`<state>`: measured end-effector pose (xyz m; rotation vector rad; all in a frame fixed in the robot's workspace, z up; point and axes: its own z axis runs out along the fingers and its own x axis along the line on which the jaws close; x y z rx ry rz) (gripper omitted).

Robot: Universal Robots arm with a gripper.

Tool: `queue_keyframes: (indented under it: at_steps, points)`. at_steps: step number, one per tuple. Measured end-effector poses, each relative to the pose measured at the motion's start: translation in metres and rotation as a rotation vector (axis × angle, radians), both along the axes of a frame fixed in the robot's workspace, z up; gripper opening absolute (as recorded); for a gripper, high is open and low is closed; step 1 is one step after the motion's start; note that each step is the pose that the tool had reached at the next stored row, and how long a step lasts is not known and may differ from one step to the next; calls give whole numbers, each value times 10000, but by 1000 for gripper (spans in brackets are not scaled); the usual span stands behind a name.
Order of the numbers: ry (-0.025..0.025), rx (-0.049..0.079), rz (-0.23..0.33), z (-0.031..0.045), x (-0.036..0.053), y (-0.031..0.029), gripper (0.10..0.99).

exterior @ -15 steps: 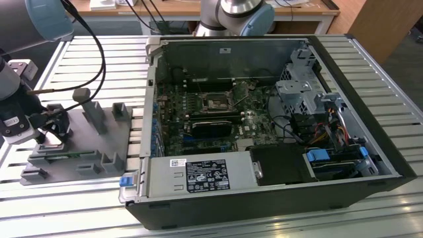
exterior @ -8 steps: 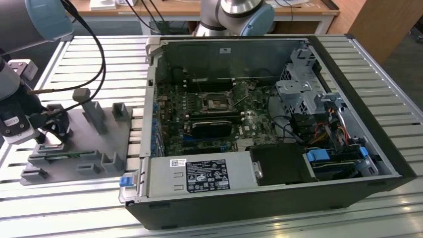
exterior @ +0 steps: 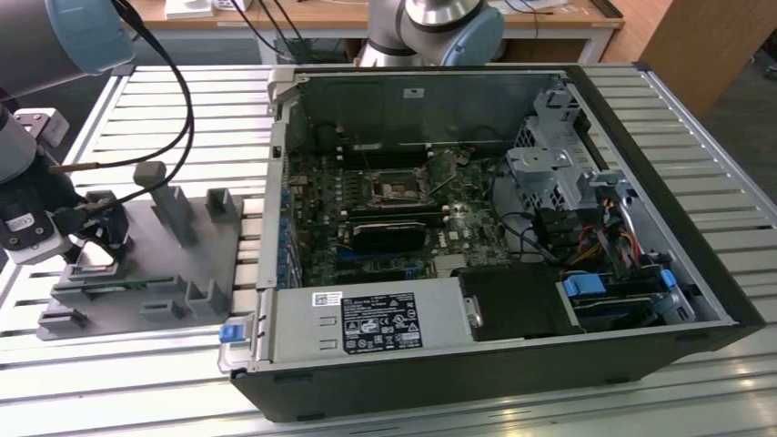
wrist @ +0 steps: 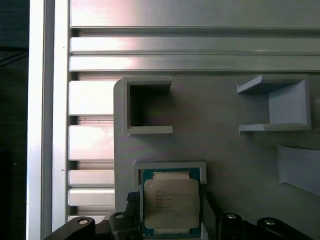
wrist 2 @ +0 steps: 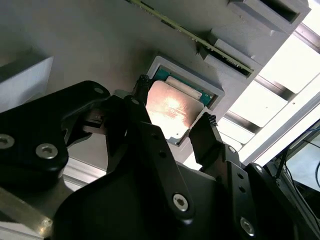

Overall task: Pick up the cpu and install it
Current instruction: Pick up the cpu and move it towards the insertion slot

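The cpu (wrist: pixel 169 202), a flat square chip with a silver top and green rim, lies in its shallow grey nest (wrist: pixel 170 166) on the grey fixture plate (exterior: pixel 182 264) at the exterior view's left. My gripper (wrist: pixel 170 200) is down at the nest, its black fingers (wrist: pixel 133 198) open on two opposite sides of the chip. The second wrist view shows the same: the gripper (wrist 2: pixel 175 100) straddles the cpu (wrist 2: pixel 172 107), which still rests in the nest. Inside the open computer case, the black socket frame (exterior: pixel 398 187) sits on the motherboard with nothing in it.
The fixture plate carries grey blocks and posts (exterior: pixel 170 205) and a thin green memory stick (exterior: pixel 122 284). An open grey holder (wrist: pixel 147 107) stands beside the nest. The case (exterior: pixel 486 228) has tall walls, cables and a drive cage (exterior: pixel 547 173). The table is slatted aluminium.
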<state>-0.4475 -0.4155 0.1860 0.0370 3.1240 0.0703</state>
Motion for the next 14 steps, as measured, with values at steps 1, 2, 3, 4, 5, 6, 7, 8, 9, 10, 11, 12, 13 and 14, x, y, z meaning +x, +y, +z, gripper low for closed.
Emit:
queue_keyframes:
  at_steps: [1, 2, 3, 4, 5, 6, 7, 8, 9, 10, 11, 12, 13, 14]
  points:
    - [0, 0, 0, 0, 0, 0, 608]
    - [-1, 1, 1, -1, 0, 1, 608]
    - [-1, 0, 1, 0, 0, 2, 608]
    - [-1, 0, 1, 0, 0, 2, 608]
    - [-1, 0, 1, 0, 0, 3, 608]
    - [-1, 0, 0, 0, 0, 3, 592]
    - [0, -1, 1, 1, 0, 3, 592]
    - [1, -1, 1, 1, 0, 3, 533]
    - [0, 0, 1, 1, 0, 3, 525]
    - [-1, 0, 1, 2, 0, 4, 525]
    - [-2, 1, 0, 7, 1, 4, 525]
    - [-4, 2, 0, 17, 1, 4, 525]
    - [-2, 1, 0, 29, 0, 4, 525]
    - [-1, 0, 0, 44, 0, 4, 525]
